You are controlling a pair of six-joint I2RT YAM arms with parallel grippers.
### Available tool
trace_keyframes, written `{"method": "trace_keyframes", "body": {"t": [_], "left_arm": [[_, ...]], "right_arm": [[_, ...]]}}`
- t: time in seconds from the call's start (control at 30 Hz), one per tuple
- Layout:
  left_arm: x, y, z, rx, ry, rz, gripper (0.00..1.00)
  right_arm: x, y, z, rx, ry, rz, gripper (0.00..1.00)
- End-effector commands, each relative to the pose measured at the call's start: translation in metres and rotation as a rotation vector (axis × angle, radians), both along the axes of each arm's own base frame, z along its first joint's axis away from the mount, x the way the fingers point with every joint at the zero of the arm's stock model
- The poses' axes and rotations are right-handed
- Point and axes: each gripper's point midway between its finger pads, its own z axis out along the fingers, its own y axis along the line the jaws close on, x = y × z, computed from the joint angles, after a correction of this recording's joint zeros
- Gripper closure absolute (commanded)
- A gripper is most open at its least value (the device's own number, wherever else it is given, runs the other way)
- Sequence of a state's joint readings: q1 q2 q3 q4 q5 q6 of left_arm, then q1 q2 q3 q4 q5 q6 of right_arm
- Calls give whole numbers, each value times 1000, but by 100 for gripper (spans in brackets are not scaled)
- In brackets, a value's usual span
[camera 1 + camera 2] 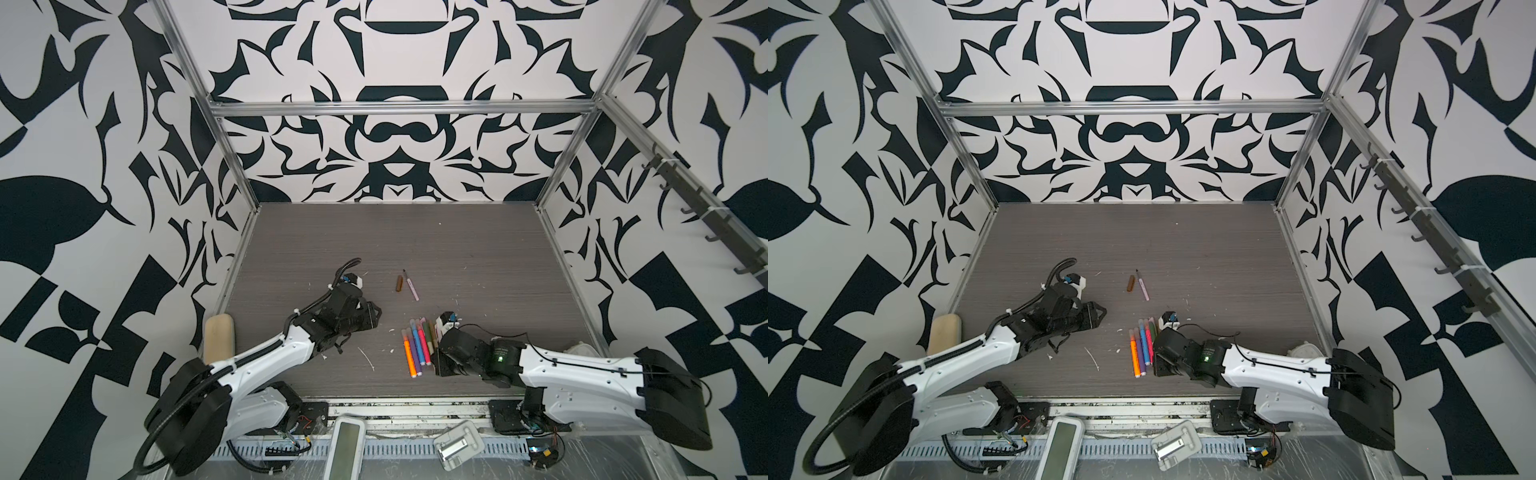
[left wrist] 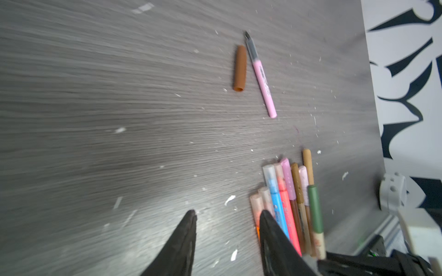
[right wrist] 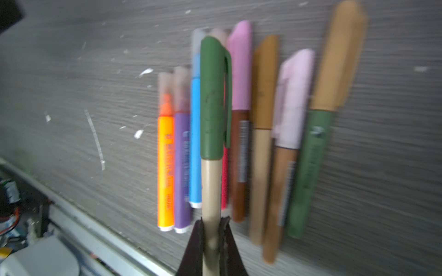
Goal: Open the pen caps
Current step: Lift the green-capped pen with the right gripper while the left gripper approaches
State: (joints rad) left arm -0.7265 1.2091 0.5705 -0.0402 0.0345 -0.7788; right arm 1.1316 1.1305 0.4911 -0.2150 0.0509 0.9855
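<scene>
The step in hand looks like the second uncapping. The right jaws are clamped on the barrel of a tan pen (image 3: 210, 186), which they hold over the row of pens (image 1: 417, 347) near the front of the desk (image 1: 457, 241). Its green cap (image 3: 212, 100) points away from the wrist and sits fully on. The left jaws stand apart with nothing between them, low over the desk just beside the row (the left wrist view shows only wood grain between the two black tips). One pen seems done: a pink pen (image 2: 262, 78) lies bare-tipped further back, well apart from the row, with a brown cap (image 2: 240, 69) just beside it.

The next move probably calls for the left jaws to come across, close on the green cap and pull along the pen's axis while the right jaws hold firm. A grip over the clip might slip.

The tan pen is slim. Its cap is matte dark green with a clip down one side. The pens in the row all wear caps: pale translucent, pink, brown or tan.
</scene>
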Motion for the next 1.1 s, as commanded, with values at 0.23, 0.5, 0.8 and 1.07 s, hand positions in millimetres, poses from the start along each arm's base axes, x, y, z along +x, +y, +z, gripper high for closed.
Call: {"method": "trace_keyframes", "body": {"t": [0.23,0.5,0.8,1.07], "left_arm": [[-19,-60,16,-173,54,-217,54],[-23,-55,-2,-94,84,-210,59],[-23,-45,4,-70,70,-178,58],[-19,-42,11,-65,57,-147,55]], "right_arm": [[3,78,34,247,16,100,100],[11,88,52,240,-19,104,100],[13,75,49,188,-25,69,100],[11,53,34,81,-15,22,100]]}}
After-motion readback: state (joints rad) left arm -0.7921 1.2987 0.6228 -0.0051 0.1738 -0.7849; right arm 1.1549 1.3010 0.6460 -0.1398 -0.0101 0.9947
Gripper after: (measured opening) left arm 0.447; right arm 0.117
